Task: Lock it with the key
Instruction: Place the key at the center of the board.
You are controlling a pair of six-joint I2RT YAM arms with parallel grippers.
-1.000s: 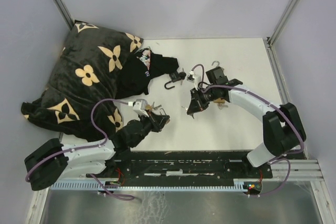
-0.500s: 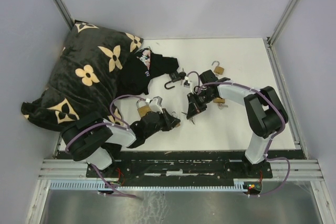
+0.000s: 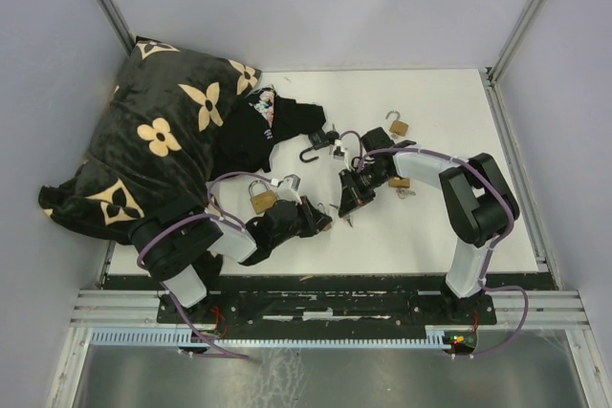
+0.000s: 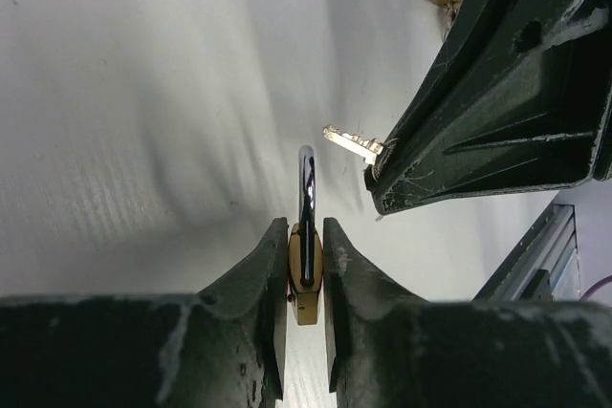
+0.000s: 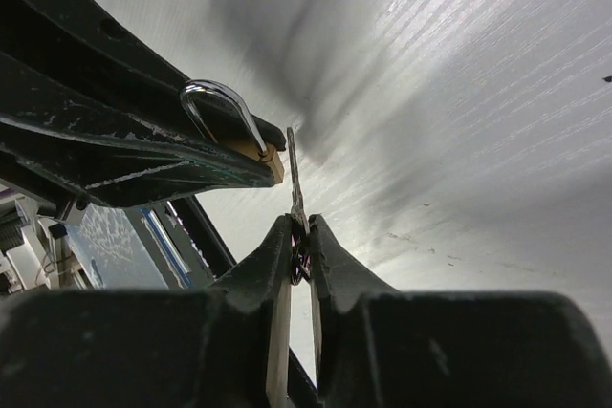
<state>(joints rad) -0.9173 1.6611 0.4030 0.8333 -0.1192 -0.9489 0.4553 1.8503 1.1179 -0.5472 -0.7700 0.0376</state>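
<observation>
The left pincer (image 4: 304,236) is clamped on a small brass padlock (image 4: 306,279). Its two dark fingers press on the flat sides of the body, and the silver shackle sticks out beyond the tips. From above, that pincer sits low over the white counter (image 3: 430,226), roughly in the middle of the near half.

The right pincer (image 5: 298,226) comes in from the opposite side, and the two pincers meet almost nose to nose. It is closed on a key (image 5: 295,174), pinching it near the head so the blade juts forward past the fingertips. There's a small ring tucked between the fingers at the key's head.

In the right wrist view the key's tip is just beside the corner of the padlock's brass body, right below the shackle. I can't tell whether the two are touching. In the left wrist view the toothed blade is out in the open, pointing toward the top of the shackle with a sliver of counter between them, so the blade is plainly bare and not in the lock.

A second padlock (image 3: 260,200) shows just beside the left arm's wrist. Another with its shackle open (image 3: 397,126) lies well apart toward the far side. A dark flowered blanket (image 3: 163,131) is heaped in the far left corner.
</observation>
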